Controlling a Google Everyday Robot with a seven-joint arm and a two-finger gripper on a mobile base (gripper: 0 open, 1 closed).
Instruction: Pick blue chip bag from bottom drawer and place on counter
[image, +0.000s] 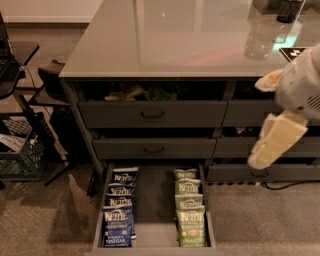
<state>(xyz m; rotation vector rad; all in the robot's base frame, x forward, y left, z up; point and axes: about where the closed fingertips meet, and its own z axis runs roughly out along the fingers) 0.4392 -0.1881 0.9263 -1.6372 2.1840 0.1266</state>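
Storage explained the layout: the bottom drawer (154, 200) stood pulled out toward the near side. Its flat grey floor held two overlapping rows of crinkly bags, blue at left and green bags (189, 210) at right, with a bare strip between. The nearest blue bag (117, 227), dark with white lettering, lay topmost in its row, so it was probably the easiest to lift. The gripper (278, 137), cream and white, hung at right before the upper drawers (152, 114), well apart from the bags and carrying nothing; it was fully open. The counter (165, 40) was smooth, glossy grey.
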